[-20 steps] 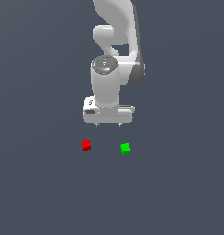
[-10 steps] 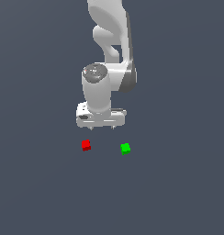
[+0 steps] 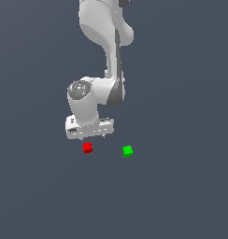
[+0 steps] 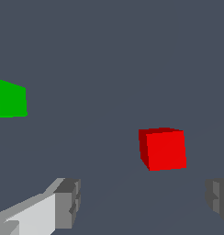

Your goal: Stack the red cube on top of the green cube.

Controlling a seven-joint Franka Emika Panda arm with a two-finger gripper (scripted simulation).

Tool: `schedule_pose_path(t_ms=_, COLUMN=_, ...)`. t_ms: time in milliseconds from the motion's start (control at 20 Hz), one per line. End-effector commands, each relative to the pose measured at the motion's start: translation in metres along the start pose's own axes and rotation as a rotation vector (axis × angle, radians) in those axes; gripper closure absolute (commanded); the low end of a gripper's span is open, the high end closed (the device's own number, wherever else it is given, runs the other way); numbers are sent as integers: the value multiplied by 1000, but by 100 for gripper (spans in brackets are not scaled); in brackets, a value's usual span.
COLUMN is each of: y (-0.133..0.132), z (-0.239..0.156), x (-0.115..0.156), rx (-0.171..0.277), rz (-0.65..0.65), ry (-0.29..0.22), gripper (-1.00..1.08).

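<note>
The red cube (image 3: pixel 88 148) lies on the dark grey floor, and the green cube (image 3: pixel 127 151) lies apart from it toward the exterior view's right. My white gripper (image 3: pixel 92 138) hangs just above the red cube, open and empty, its short fingertips pointing down. In the wrist view the red cube (image 4: pixel 163 148) lies ahead between the two spread grey fingertips (image 4: pixel 68 203), nearer the other one. The green cube (image 4: pixel 10 99) sits at that picture's edge, partly cut off.
The flat dark grey floor (image 3: pixel 181 196) spreads all around the two cubes. The white arm (image 3: pixel 109 56) rises above the gripper.
The gripper has moved toward the exterior view's left and lower, from between the cubes to just above the red cube. Neither cube has moved.
</note>
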State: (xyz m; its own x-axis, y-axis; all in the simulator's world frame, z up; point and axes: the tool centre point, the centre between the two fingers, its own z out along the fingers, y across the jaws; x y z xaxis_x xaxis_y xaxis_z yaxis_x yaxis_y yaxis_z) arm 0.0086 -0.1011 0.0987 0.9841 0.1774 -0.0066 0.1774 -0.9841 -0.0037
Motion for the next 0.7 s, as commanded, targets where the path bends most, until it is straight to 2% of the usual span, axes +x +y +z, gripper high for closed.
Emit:
schedule_pose_path(t_ms=0, y=12, z=9, x=2, rx=-1, rz=-30, ry=3, gripper=-92)
schedule_pose_path(t_ms=350, y=34, z=26, x=8, rx=-4, rz=-81, ry=6, gripper=-92)
schedule_pose_path(t_ms=650, y=38, z=29, x=10, rx=-4, rz=-92, ry=6, gripper=-92)
